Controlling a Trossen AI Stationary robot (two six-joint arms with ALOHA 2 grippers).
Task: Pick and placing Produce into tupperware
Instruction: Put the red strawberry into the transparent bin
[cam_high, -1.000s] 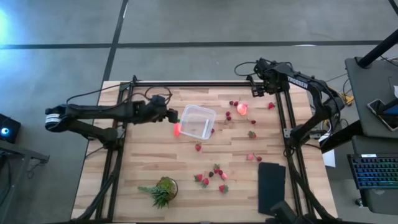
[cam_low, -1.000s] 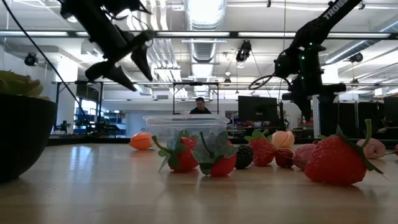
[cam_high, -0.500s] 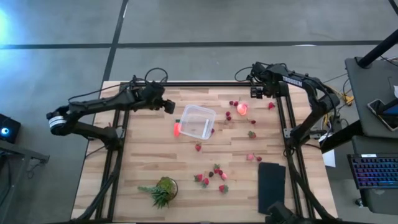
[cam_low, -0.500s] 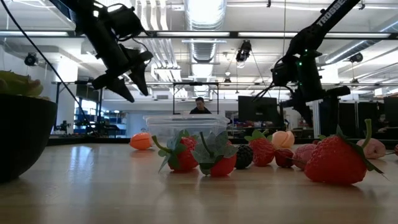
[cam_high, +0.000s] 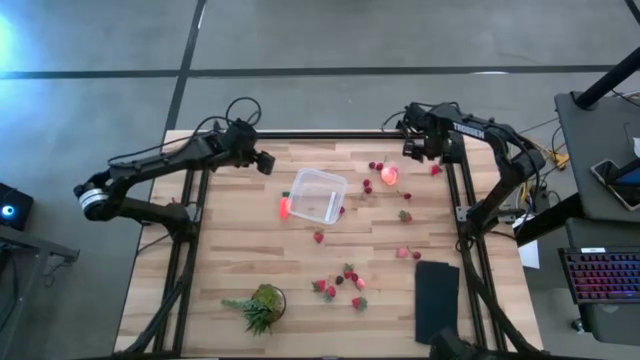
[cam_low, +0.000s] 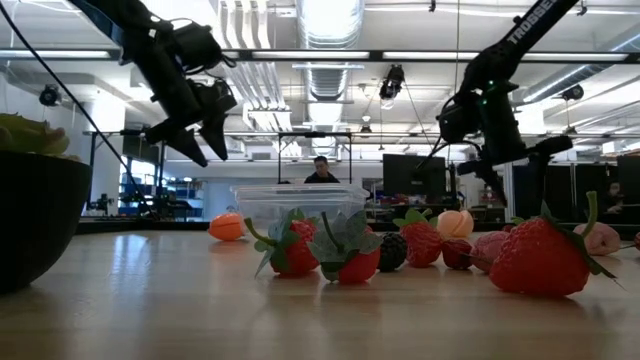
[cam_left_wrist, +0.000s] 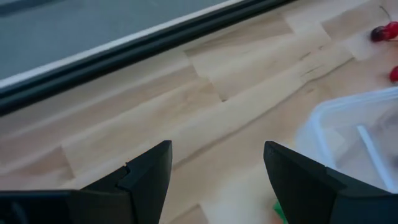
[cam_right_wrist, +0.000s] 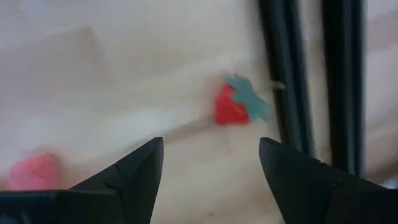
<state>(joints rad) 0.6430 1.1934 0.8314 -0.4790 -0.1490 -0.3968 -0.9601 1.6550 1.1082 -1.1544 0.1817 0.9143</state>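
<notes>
Hovering empty, left jaws (cam_high: 268, 165) gape beside tupperware (cam_high: 317, 196); right jaws (cam_high: 407, 148) gape too.

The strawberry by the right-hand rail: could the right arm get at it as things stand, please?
Probably yes. The right gripper hangs open above the table close to that strawberry, which lies alone on bare wood. The black rail beside it may crowd one finger.

Both grippers (cam_high: 266, 165) (cam_high: 408, 150) open, empty

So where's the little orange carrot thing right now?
In the high view the orange carrot-like piece lies on the table right against the left wall of the clear tub, near the table's middle. Neither gripper holds it.
</notes>
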